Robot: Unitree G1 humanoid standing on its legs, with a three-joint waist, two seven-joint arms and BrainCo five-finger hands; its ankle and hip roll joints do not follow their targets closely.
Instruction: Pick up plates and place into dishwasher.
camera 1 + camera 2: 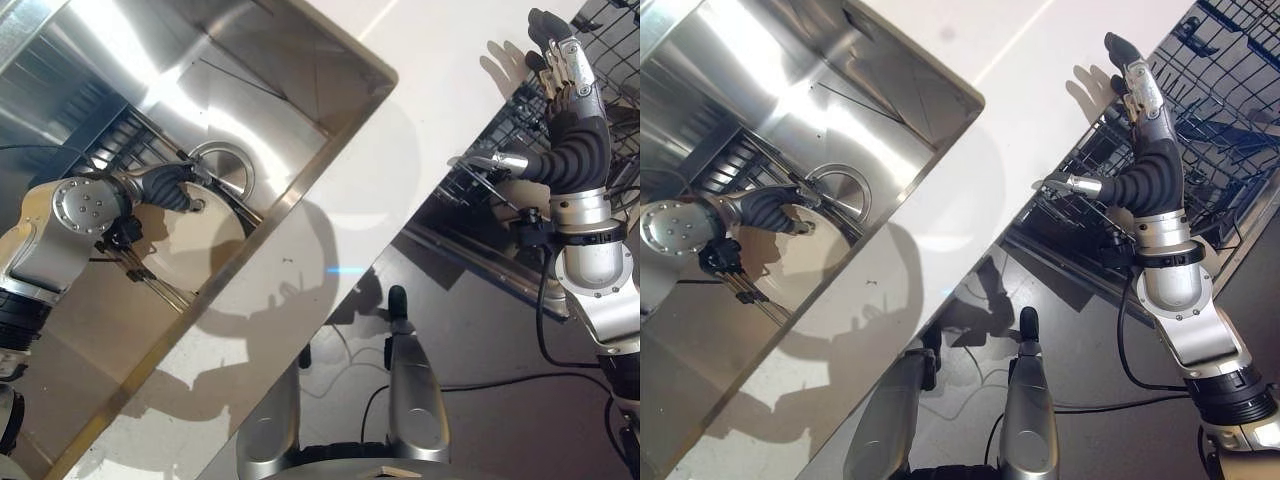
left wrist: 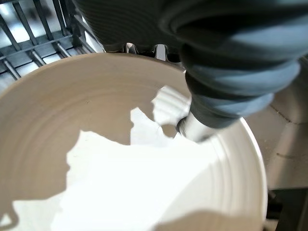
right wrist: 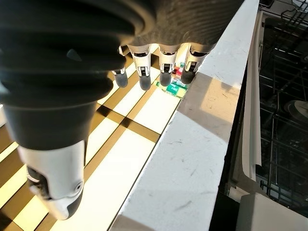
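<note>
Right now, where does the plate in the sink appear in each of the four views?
Left eye view: plate left of centre, in the steel sink, under the left hand.
Right eye view: plate at the left.
Left wrist view: plate across most of the picture.
Right wrist view: not there.
Shared landmark: the left hand.

Cream round plate (image 2: 96, 168) lying in steel sink (image 1: 290, 60), dishwasher rack (image 1: 1230, 90) open beside counter

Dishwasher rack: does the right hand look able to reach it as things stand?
Probably yes. The right hand hangs open and empty by the edge of the white countertop, right above the dishwasher rack, whose wires lie exposed. Nothing shows between them.
</note>
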